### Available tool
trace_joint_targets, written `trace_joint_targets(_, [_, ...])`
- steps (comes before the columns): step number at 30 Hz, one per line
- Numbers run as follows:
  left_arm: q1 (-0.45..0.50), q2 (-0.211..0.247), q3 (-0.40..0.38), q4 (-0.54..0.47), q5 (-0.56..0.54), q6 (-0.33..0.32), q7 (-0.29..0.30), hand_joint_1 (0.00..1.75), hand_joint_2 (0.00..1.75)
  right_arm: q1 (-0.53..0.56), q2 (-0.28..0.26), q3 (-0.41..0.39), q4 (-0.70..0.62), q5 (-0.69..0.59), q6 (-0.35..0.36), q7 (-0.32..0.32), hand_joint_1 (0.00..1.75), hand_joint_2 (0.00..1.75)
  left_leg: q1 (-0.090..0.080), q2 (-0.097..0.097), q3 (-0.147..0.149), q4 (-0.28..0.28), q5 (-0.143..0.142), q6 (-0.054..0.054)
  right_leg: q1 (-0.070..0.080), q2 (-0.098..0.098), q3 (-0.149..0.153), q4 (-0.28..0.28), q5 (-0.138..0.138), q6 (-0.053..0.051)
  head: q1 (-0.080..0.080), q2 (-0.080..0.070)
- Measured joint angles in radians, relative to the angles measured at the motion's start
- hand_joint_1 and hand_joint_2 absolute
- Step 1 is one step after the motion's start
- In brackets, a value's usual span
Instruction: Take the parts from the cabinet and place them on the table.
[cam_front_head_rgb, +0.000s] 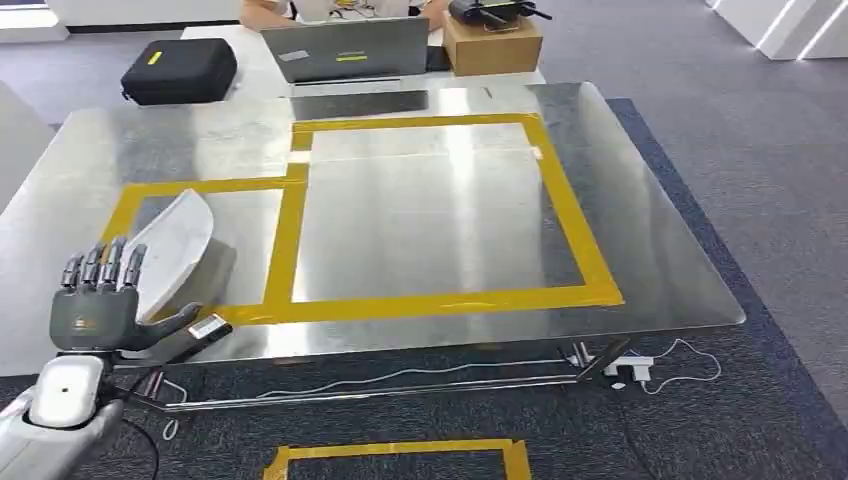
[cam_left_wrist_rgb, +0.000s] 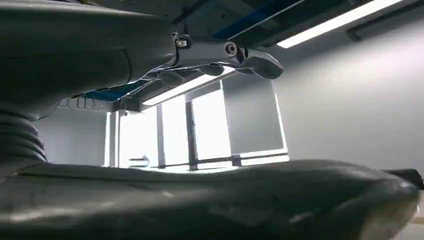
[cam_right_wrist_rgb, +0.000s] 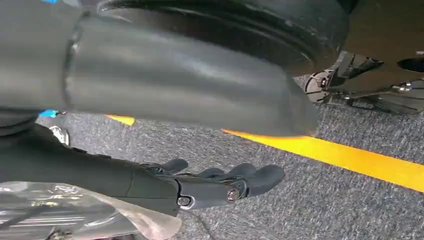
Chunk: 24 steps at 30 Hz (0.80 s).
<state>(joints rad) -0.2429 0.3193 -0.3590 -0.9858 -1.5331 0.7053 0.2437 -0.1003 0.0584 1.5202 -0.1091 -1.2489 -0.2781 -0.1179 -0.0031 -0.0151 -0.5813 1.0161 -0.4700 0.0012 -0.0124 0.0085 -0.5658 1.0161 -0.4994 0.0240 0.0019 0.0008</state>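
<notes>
I see the white curved plastic part (cam_front_head_rgb: 178, 248) lying on the shiny steel table (cam_front_head_rgb: 640, 240) inside the yellow taped box (cam_front_head_rgb: 283, 245); my left hand (cam_front_head_rgb: 100, 305), fingers spread at its near edge, should lift it. My right hand (cam_right_wrist_rgb: 210, 187) hangs empty, loosely curled.

1. A robot test lab set up in an office space.
2. A steel table (cam_front_head_rgb: 640, 250) carries taped yellow boxes (cam_front_head_rgb: 440, 300); more tape marks the grey carpet (cam_front_head_rgb: 760, 420).
3. Behind it a desk holds a laptop (cam_front_head_rgb: 345, 50), a black case (cam_front_head_rgb: 178, 70) and a cardboard box (cam_front_head_rgb: 492, 45).
4. Strip lights (cam_left_wrist_rgb: 345, 20) and big windows (cam_left_wrist_rgb: 210, 130).
</notes>
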Motion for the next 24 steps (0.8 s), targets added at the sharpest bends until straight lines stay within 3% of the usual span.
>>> trace_joint_targets(4, [0.003,0.013,-0.027,-0.050,0.000,0.000,0.034,0.00,0.00,0.000,0.000,0.000,0.000,-0.003,-0.001,0.000,0.00,0.00,0.000,0.000,0.000,0.000,0.000,0.000,0.000,0.000,0.000,0.000,0.000,0.000,0.000,0.000])
trace_joint_targets(18, [0.008,0.030,-0.065,-0.090,0.000,0.000,0.036,0.00,0.00,0.001,0.000,0.000,0.000,-0.005,-0.001,0.000,0.00,0.00,0.000,0.000,0.000,0.000,0.000,0.000,0.000,0.000,0.000,0.000,0.000,0.000,0.000,0.000])
trace_joint_targets(19, [0.008,0.031,-0.066,-0.091,0.000,0.000,0.036,0.00,0.00,0.001,0.000,0.000,0.000,-0.005,-0.001,0.000,0.00,0.00,-0.002,0.000,-0.002,0.008,-0.005,0.004,-0.007,0.000,0.001,-0.006,0.003,0.005,0.000,0.000])
trace_joint_targets(22, [0.011,0.044,-0.068,-0.107,0.000,0.000,0.053,0.00,0.00,0.001,0.001,0.000,-0.001,-0.009,-0.002,0.000,0.00,0.00,-0.006,0.000,0.003,-0.005,0.009,0.031,-0.005,0.000,0.009,-0.018,0.015,0.021,0.000,0.000])
trace_joint_targets(23, [0.012,0.045,-0.068,-0.117,0.000,0.000,0.056,0.00,0.00,0.001,0.001,0.000,-0.001,-0.011,-0.002,0.001,0.00,0.00,0.010,0.004,0.018,-0.040,0.027,0.031,-0.003,-0.001,0.007,-0.017,0.004,0.020,-0.001,0.000])
trace_joint_targets(24, [0.012,0.045,-0.068,-0.126,0.000,0.000,0.056,0.00,0.00,0.001,0.001,0.000,-0.001,-0.013,-0.003,0.003,0.00,0.00,0.008,0.007,0.022,-0.053,0.034,0.034,0.000,-0.002,-0.003,0.002,-0.021,0.023,0.003,0.000])
